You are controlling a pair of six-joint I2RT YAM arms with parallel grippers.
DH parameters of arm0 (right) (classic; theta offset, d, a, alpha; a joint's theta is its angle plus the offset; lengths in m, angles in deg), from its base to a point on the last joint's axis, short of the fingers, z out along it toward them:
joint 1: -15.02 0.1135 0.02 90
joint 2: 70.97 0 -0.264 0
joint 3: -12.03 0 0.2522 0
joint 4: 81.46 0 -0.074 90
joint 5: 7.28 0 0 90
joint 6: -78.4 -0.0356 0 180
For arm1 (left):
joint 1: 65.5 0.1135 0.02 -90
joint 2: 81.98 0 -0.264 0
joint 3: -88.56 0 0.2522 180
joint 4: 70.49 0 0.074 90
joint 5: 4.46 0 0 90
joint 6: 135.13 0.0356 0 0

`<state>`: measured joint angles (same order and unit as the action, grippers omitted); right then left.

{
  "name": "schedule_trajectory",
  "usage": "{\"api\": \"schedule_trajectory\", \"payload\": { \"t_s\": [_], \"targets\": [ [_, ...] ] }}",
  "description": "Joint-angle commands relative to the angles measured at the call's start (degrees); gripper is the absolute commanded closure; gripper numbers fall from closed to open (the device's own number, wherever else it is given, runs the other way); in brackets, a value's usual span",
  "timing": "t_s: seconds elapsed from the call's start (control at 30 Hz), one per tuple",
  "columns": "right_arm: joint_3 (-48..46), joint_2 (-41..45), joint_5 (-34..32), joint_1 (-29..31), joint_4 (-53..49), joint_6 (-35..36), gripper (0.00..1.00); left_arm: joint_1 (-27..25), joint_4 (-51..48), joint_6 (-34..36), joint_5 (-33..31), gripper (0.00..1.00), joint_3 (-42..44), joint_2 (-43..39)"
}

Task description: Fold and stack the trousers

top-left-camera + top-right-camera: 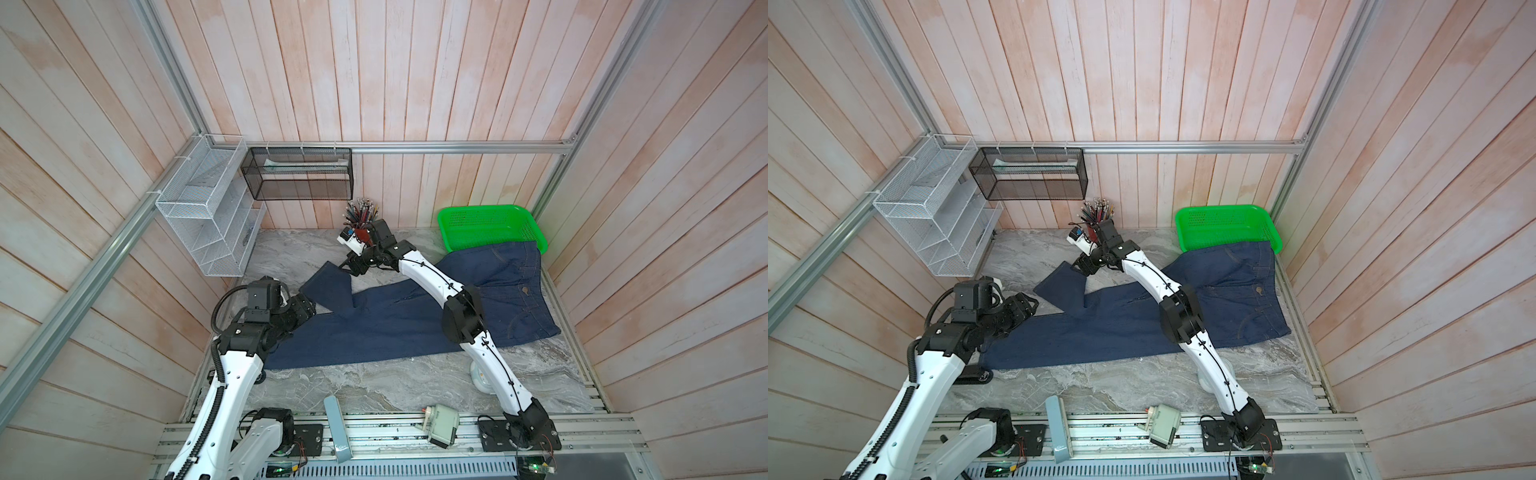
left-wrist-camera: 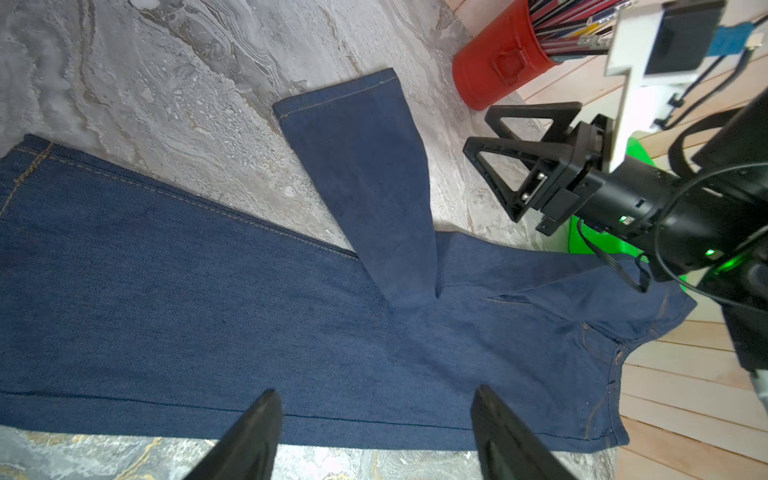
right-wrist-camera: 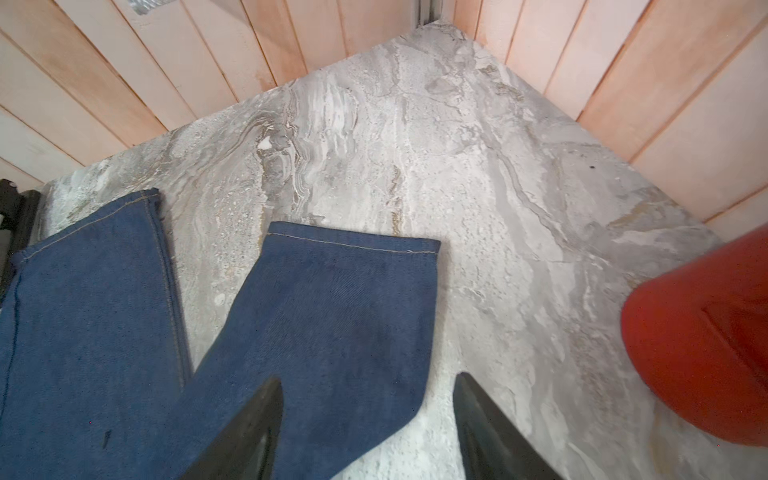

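Dark blue denim trousers (image 1: 395,328) (image 1: 1121,328) lie flat on the marble table. Their waist is at the right, against the green basket, and one leg runs toward the left. The other leg (image 2: 361,174) (image 3: 332,316) bends toward the back, its cuff flat on the table. My right gripper (image 1: 350,266) (image 1: 1079,264) (image 3: 368,380) hovers open just beside that bent leg's cuff, holding nothing; the left wrist view also shows this right gripper (image 2: 481,126). My left gripper (image 1: 311,309) (image 1: 1030,305) (image 2: 376,392) stands open above the long leg's near edge, empty.
A green basket (image 1: 490,224) sits at the back right, partly under the waistband. A red cup of pencils (image 2: 498,62) (image 3: 706,353) stands close behind my right gripper. A white wire rack (image 1: 208,208) and a black mesh shelf (image 1: 299,174) hang at the back left.
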<state>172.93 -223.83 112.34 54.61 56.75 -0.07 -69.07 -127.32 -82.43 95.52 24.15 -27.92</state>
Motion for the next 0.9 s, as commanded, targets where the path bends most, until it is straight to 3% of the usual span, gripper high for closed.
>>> {"api": "schedule_trajectory", "payload": {
  "t_s": [0.0,0.2,0.47,0.7,0.87],
  "targets": [
    [-3.26,5.63,-0.77,1.37,-0.99,0.65,0.30,-0.29,2.08,-0.74,-2.49,0.25,0.63,1.49],
    [-10.13,7.70,-7.76,8.08,-2.38,9.52,0.26,-0.29,3.12,-2.87,-5.58,0.23,0.29,0.34],
    [-7.38,1.77,-22.46,14.92,-1.00,16.68,0.24,0.18,-1.97,-4.10,-10.15,0.21,-2.59,-6.59],
    [-3.46,-4.51,-32.03,16.06,2.89,16.26,0.24,0.59,-4.73,-5.92,-13.92,0.20,-4.89,-12.54],
    [1.61,-8.79,-32.90,15.87,2.89,15.93,0.23,0.60,-5.70,-6.38,-14.26,0.20,-5.33,-13.37]
  ]
}}
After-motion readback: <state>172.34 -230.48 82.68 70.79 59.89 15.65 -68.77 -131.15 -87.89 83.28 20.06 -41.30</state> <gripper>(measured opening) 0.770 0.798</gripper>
